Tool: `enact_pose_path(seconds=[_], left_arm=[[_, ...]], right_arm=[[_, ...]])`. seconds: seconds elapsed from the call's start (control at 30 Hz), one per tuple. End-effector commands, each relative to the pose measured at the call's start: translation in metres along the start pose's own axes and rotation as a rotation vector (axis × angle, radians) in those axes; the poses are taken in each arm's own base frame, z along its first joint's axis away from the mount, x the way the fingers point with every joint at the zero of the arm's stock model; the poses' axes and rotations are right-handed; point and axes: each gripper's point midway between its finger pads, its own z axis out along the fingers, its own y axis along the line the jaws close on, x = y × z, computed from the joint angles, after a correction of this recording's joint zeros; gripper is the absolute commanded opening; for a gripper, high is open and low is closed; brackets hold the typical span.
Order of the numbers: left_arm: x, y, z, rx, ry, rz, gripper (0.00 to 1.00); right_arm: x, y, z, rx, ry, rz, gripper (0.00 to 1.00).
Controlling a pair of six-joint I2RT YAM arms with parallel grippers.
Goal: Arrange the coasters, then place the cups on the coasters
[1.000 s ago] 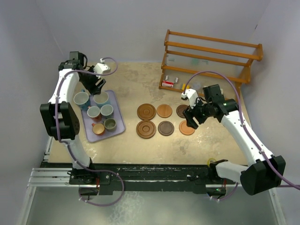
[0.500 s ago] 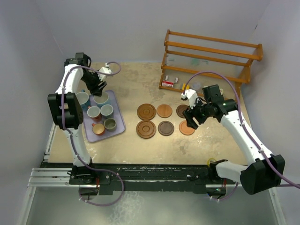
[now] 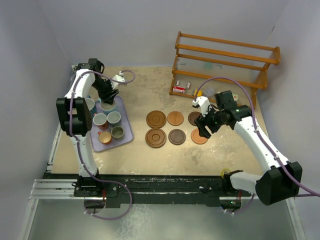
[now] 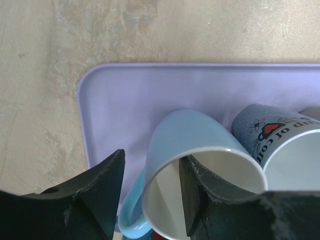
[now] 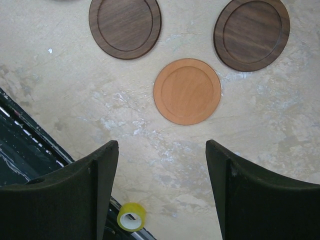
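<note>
Since approx. 1 s ago the L arm has been swung inward and the L gripper [image 4: 151, 159] lowered onto the light-blue cup [image 4: 190, 135] at the far end of the tray [image 4: 125, 95]. The R arm is unchanged. L fingers are set astride the cup wall, one inside, one outside w/ a gap, not yet pinched. The cup's rim is partly cut off. On the next cup [image 4: 280, 145] only "UB OF CO" & a heart can be read. The R gripper [image 5: 161, 145] is held spread, empty, near the orange coaster [image 5: 187, 91]. Six coasters [image 3: 155, 137] are laid in two rows.
</note>
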Motion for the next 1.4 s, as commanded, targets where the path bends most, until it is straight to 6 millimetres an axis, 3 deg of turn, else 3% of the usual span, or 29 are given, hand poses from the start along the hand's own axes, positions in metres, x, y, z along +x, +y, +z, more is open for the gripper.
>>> enact_pose_path(seconds=[0.0, 0.63, 0.87, 1.17, 1.37], left_arm=[[-0.011, 0.001, -0.001, 0.009, -0.004, 0.085, 0.43], [-0.014, 0.012, -0.005, -0.007, 0.009, 0.176, 0.13], [-0.026, 0.017, -0.017, -0.044, -0.014, 0.203, 0.03], [-0.042, 0.020, -0.043, -0.111, -0.044, 0.203, 0.03], [-0.052, 0.020, -0.065, -0.179, -0.064, 0.138, 0.03]], right_arm=[[-0.001, -0.001, 0.002, 0.005, 0.003, 0.001, 0.73], [0.002, 0.001, 0.006, -0.018, 0.023, 0.010, 0.73], [0.001, 0.003, 0.005, -0.026, 0.015, 0.009, 0.73], [-0.005, 0.006, 0.002, -0.033, -0.013, 0.006, 0.73], [-0.020, 0.001, -0.006, -0.003, -0.064, -0.001, 0.72]])
